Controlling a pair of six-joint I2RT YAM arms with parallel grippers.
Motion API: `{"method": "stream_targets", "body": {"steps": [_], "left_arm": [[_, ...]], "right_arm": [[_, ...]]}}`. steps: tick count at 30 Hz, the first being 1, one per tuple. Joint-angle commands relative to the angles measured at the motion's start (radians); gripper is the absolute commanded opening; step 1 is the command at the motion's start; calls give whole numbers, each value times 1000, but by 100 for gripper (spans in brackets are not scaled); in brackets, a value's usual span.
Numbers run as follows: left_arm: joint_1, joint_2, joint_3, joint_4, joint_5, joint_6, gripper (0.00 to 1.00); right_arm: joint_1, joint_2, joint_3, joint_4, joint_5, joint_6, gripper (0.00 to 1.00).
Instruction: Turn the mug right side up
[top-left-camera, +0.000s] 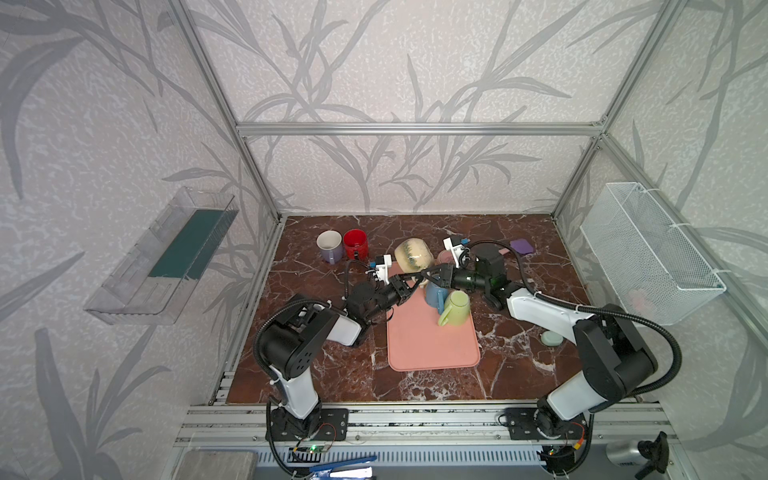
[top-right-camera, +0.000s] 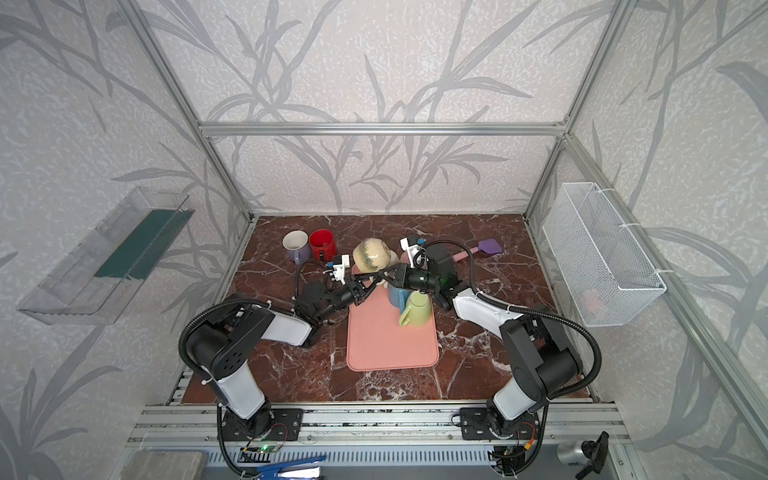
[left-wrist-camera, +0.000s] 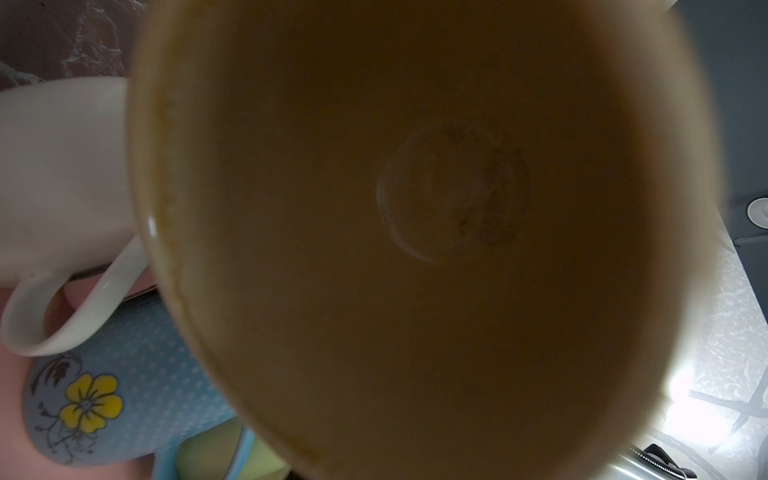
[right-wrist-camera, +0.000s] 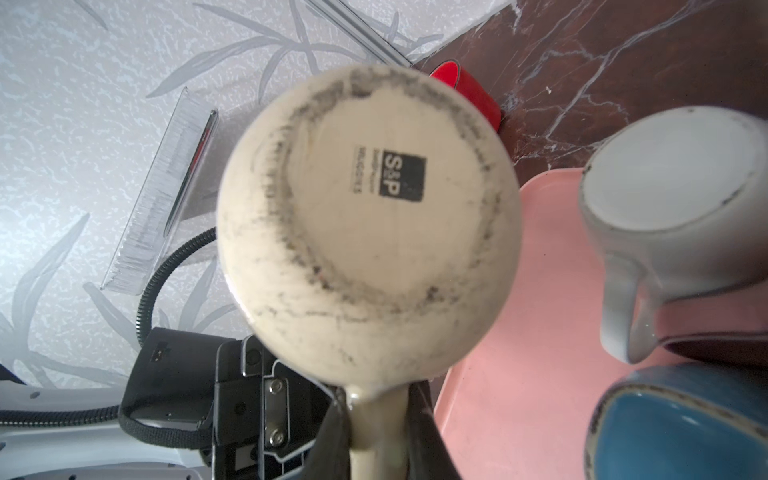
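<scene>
Just below centre in both top views, the cream ceramic mug (top-left-camera: 411, 253) hangs sideways over the far end of the pink plastic tray (top-left-camera: 432, 345). Only the right wrist view shows the right gripper (right-wrist-camera: 376, 415) clamped on its handle. The left wrist view shows mostly its dim interior; whether the left gripper (top-left-camera: 412, 283) grips, I cannot tell.
</scene>
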Motion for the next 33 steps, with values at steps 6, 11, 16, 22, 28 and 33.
{"method": "stream_targets", "body": {"steps": [6, 11, 16, 22, 28, 33], "left_arm": [[-17, 4, 36, -13, 18, 30, 0], [-14, 5, 30, -6, 17, 31, 0], [-10, -20, 19, -36, 15, 42, 0], [-9, -96, -6, -160, -7, 111, 0], [-8, -117, -23, -159, -15, 112, 0], [0, -118, -44, -145, -24, 107, 0]], "right_arm": [[46, -60, 34, 153, -138, 14, 0], [45, -58, 25, 155, -135, 12, 0], [21, -58, 28, 131, -141, 14, 6], [-7, -80, 27, 50, -130, -26, 24], [-6, -86, 16, 44, -129, -30, 40], [-6, -95, 16, 26, -123, -41, 50]]}}
